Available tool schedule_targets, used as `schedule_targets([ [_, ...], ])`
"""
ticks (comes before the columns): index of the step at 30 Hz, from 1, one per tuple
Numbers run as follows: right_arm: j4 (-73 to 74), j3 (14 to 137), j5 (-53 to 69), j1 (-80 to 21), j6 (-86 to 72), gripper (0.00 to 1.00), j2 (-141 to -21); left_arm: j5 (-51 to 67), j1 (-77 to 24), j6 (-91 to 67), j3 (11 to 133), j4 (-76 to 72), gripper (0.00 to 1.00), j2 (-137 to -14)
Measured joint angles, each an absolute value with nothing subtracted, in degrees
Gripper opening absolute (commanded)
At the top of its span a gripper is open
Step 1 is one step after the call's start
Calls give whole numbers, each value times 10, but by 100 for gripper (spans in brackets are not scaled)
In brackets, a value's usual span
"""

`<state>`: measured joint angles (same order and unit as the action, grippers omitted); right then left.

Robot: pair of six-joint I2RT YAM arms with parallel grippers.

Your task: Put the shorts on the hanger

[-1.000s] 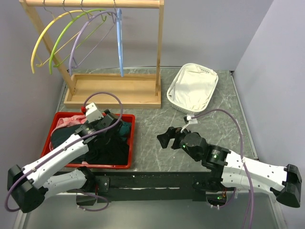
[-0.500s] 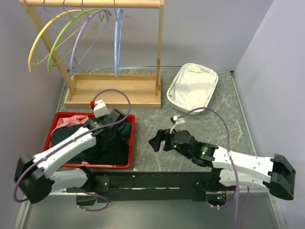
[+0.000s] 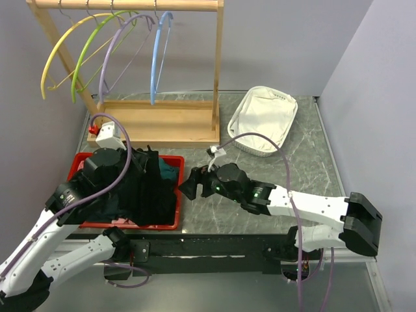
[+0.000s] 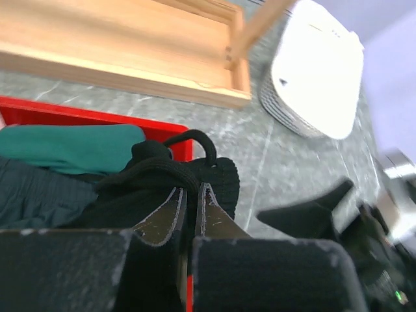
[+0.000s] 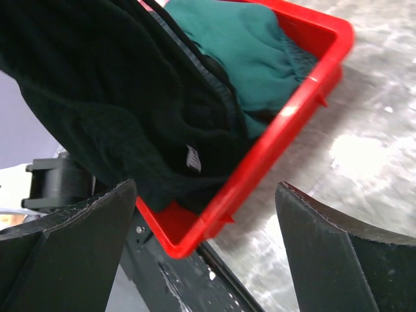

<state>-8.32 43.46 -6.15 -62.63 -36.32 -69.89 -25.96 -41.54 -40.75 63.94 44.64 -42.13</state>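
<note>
- The shorts (image 3: 146, 188) are in the red bin (image 3: 166, 225) at the table's (image 3: 299, 162) near left. Their waistband end is bunched upward, and the rest hangs in a dark fold down into the bin.
- The left tool (image 4: 188, 195) is clamped on the shorts. Its 2 fingers (image 4: 162, 218) are pressed almost together on the black fabric, and the drawstring loops just past the tips.
- The left arm rises from its base at the near left and bends over the bin. Its wrist sits above the bin's far half and angles toward the right.
- A teal-green garment (image 3: 169, 172) lies under and beside the shorts, against the bin's right wall.
- The right tool (image 3: 193, 183) stands wide apart and holds nothing. It is well above the table, just beside the bin's right wall, and faces the shorts.
- The right arm stretches nearly flat across the table from the near right toward the bin.
- The hanger (image 3: 156, 55) hangs from the top bar of the wooden rack (image 3: 218, 65) at the far left, well apart from the shorts. It is the rightmost of 4 hangers.
- A white basket (image 3: 263, 120) sits at the far right of the table.
- Hidden: in the top view the left wrist covers much of the bin's left half. I cannot tell how much of the shorts rests on the bin floor.
</note>
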Motion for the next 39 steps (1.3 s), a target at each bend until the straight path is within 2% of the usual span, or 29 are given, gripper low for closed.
schedule_targets([
  [6, -88, 478, -62, -632, -359, 93, -747, -200, -415, -365, 650, 440, 1, -414],
  [12, -81, 514, -86, -625, -333, 79, -761, -156, -415, -339, 660, 439, 1, -402],
  [16, -94, 521, -73, -621, -318, 82, -776, -143, -415, -329, 669, 440, 1, -393],
  [28, -107, 557, -54, -632, -298, 82, -895, -116, -415, -308, 687, 442, 1, -392],
  [39, -178, 548, -36, -639, -274, 88, -871, -114, -415, -300, 716, 444, 1, -387],
])
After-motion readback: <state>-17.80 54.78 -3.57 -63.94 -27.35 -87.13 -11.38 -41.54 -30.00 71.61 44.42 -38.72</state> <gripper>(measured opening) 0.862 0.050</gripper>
